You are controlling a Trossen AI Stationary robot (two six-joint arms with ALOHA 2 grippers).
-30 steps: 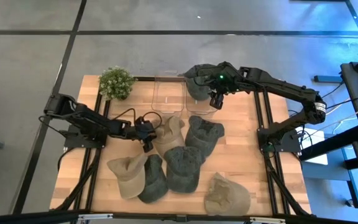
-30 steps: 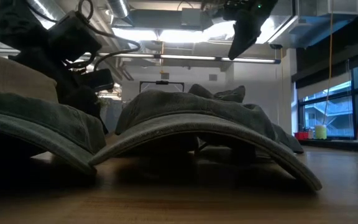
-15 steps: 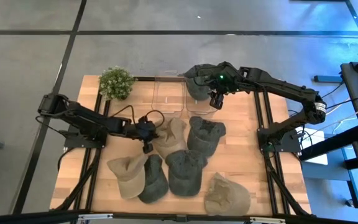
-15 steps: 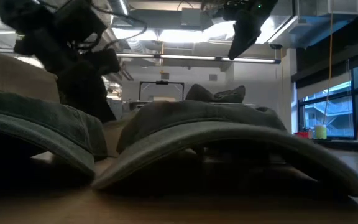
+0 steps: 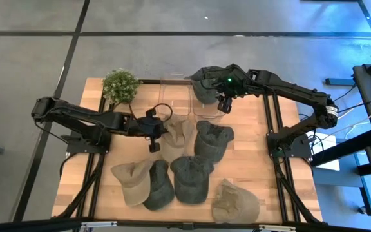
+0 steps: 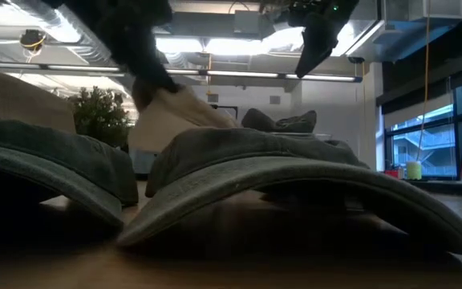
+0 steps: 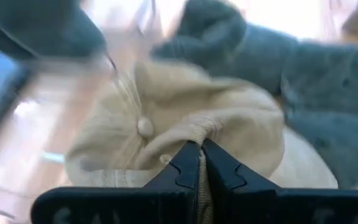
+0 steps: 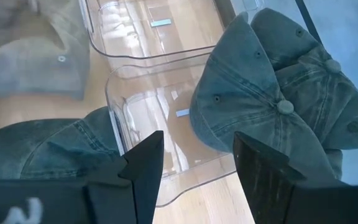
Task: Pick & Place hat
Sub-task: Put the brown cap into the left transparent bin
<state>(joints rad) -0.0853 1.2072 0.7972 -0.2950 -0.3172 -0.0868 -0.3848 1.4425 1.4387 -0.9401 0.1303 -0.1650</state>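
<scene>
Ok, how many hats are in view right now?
8: two dark hats at the clear bin, tan hat in the left gripper, dark one beside it, and in front: tan, dark, dark, tan. Others may hide underneath.

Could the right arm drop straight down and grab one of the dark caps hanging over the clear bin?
Probably yes. The right gripper hovers open just beside the dark caps on the clear bin, and nothing sits between them.

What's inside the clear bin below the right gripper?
Two dark green caps lie over the clear bin's far side, partly in; the rest looks bare. Under the caps is hidden.
</scene>
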